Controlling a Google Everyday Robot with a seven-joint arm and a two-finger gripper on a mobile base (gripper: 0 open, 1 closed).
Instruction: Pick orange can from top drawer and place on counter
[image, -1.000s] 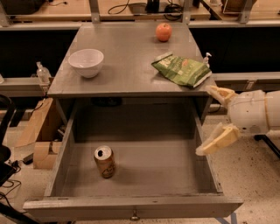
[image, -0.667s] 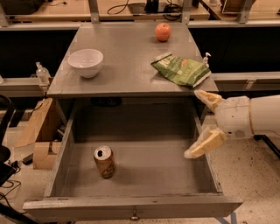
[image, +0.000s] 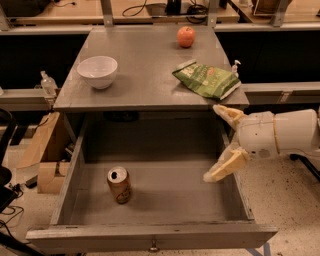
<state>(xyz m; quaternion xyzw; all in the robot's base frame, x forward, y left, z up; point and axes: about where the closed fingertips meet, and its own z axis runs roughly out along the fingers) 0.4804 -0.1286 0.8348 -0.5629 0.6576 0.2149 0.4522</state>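
The orange can (image: 119, 185) stands upright in the left front part of the open top drawer (image: 150, 235), silver top with pull-tab up. The drawer is pulled out below the grey counter (image: 145, 75). My gripper (image: 220, 145) comes in from the right over the drawer's right side, fingers (image: 225, 167) spread wide apart, empty. It is well to the right of the can and above the drawer floor.
On the counter stand a white bowl (image: 98, 71) at the left, a green chip bag (image: 206, 80) at the right edge and a red-orange apple (image: 186, 36) at the back. A cardboard box (image: 42, 150) and a spray bottle (image: 47, 84) are left of the cabinet.
My gripper has moved left, from beside the drawer's right wall to over the drawer's right side, closer to the can. Its fingers stay open. The can has not moved.
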